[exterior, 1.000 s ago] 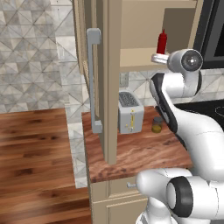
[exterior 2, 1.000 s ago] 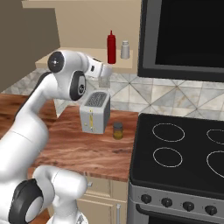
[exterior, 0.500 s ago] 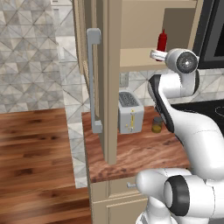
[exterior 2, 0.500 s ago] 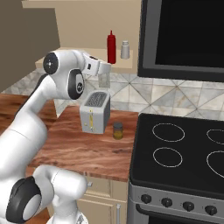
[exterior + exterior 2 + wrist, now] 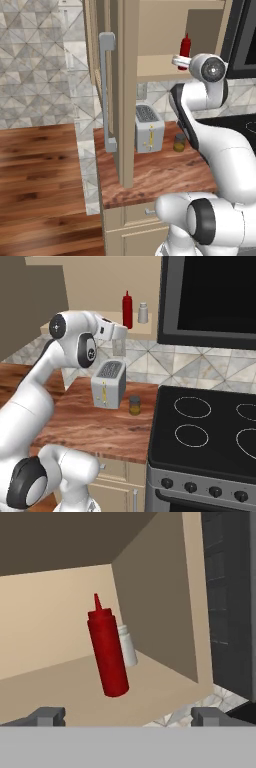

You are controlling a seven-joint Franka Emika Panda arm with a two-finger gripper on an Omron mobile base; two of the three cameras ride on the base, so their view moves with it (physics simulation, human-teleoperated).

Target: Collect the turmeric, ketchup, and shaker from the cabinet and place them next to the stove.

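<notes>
Ketchup [image 5: 107,654] stands upright on the cabinet [image 5: 150,694] shelf, ahead of the gripper [image 5: 129,716] and between its fingertip lines, apart from both. Jaws are spread wide and hold nothing. Shaker [image 5: 127,645] stands just behind the bottle on its right, partly hidden by it, nearer the cabinet's side wall. From the right base view, the gripper [image 5: 120,342] hangs just before the shelf edge, below and left of the ketchup [image 5: 127,310] and shaker [image 5: 143,312]. Turmeric [image 5: 134,405] sits on the wooden counter [image 5: 90,428] between the toaster [image 5: 108,384] and stove [image 5: 210,436].
</notes>
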